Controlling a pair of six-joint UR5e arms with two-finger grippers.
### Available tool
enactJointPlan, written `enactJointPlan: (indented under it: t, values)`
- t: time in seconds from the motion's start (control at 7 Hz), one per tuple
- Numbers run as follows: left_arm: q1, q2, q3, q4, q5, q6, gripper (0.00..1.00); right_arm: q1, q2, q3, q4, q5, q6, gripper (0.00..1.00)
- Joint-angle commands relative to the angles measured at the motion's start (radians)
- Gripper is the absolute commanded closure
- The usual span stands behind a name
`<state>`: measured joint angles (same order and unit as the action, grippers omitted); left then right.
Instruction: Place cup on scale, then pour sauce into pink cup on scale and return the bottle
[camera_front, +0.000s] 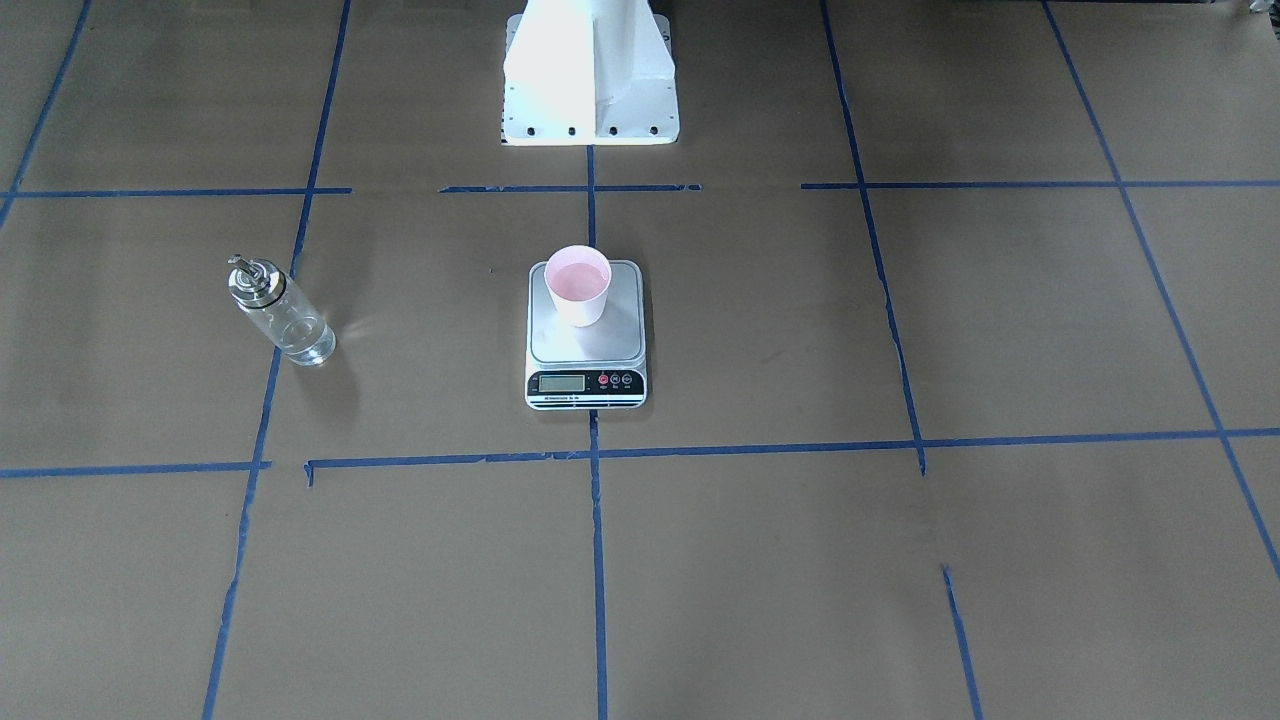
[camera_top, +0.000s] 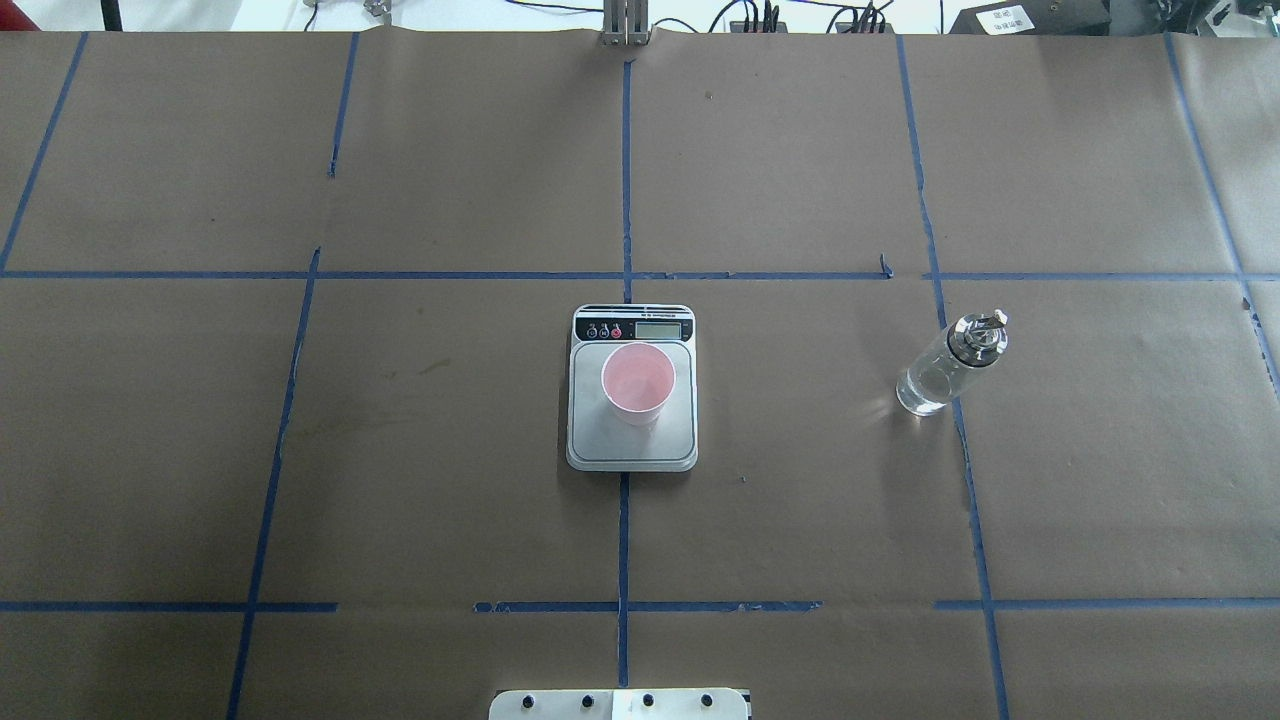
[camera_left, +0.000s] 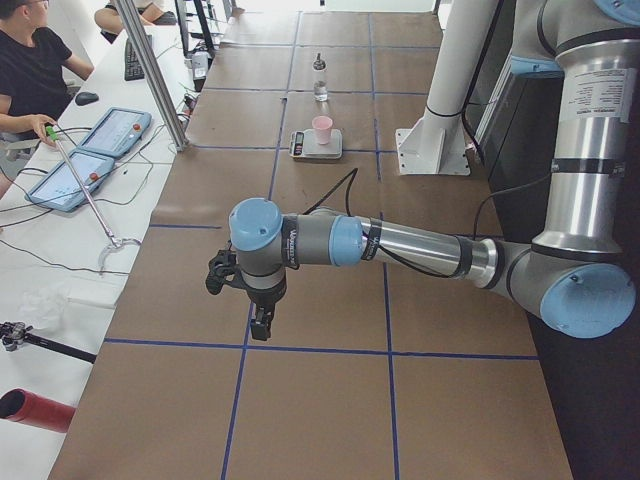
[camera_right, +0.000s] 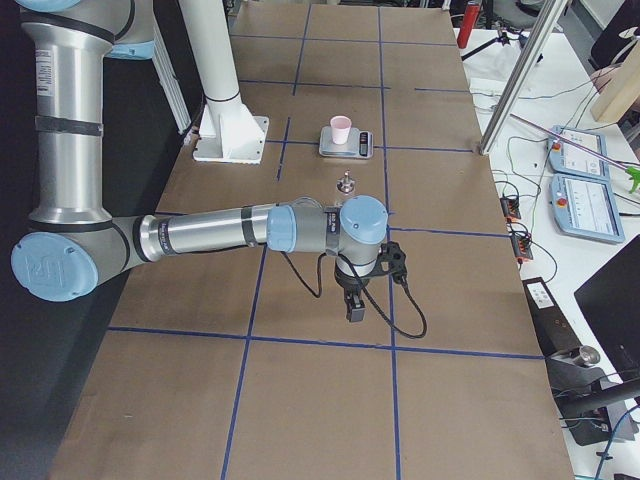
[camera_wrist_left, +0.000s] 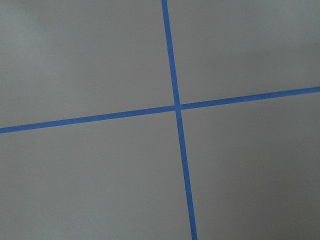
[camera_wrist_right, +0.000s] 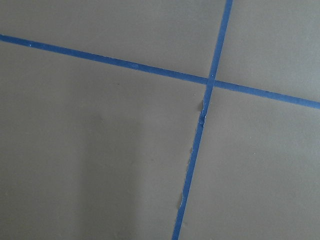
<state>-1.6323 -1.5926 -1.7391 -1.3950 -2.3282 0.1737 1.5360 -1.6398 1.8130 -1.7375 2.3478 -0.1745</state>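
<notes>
On the scale we are seeing the cup | bottle standing apart, right | pour unclear | left gripper, right gripper: open, holding nothing

Cup on scale, bottle seemingly upright, apart

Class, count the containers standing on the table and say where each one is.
2. The cup stands on the scale, near the middle of its plate. The bottle stands upright to the robot's right of the scale, apart from it. None seems hidden.
</notes>
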Motion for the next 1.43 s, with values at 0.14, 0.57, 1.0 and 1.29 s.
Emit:
enactJointPlan:
  t: [0.14, 0.57, 1.0, 1.29]
  values:
    - [0.002, -0.001, 0.003, 0.001, 0.023, 0.000, 0.00, 0.000, -0.002, -0.003, 0.000, 0.001, 0.001, 0.00]
    - [0.002, 0.000, 0.003, 0.001, 0.023, 0.000, 0.00, 0.000, -0.003, -0.004, 0.000, 0.001, 0.000, 0.00]
    - [0.002, -0.003, 0.003, -0.001, 0.023, 0.000, 0.00, -0.002, 0.005, -0.024, 0.001, -0.004, 0.003, 0.00]
    - [0.003, -0.021, 0.006, -0.001, 0.023, 0.000, 0.00, -0.002, 0.005, -0.026, 0.001, -0.004, 0.001, 0.00]
